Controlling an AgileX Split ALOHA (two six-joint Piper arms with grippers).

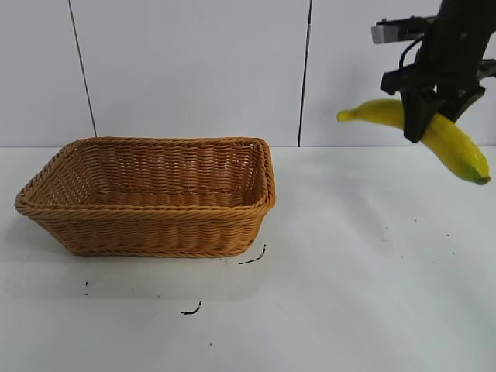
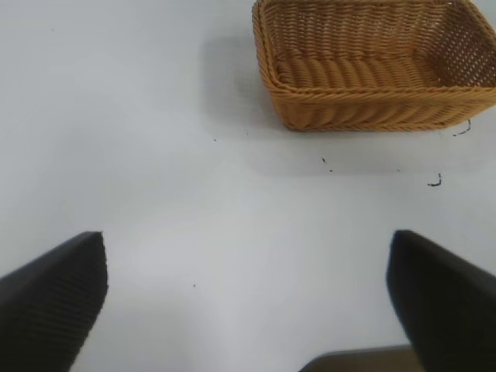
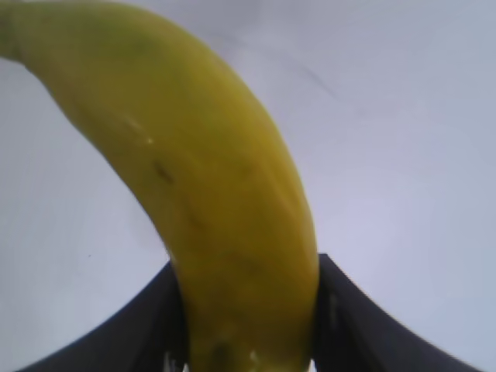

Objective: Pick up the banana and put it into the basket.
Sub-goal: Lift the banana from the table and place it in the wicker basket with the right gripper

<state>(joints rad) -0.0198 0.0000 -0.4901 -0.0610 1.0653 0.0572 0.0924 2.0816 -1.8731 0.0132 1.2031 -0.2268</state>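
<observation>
Our right gripper (image 1: 425, 116) clamped the curved yellow banana (image 1: 457, 147) aloft, well apart from the tan woven wicker basket's (image 1: 267, 182) edge; our left gripper (image 2: 248, 310), seemingly parked, gaped.

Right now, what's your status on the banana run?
Right claw shut on banana, held high above the table, off to the basket's right. Left claw open, idle over bare table. Basket empty, nothing in the way.
</observation>
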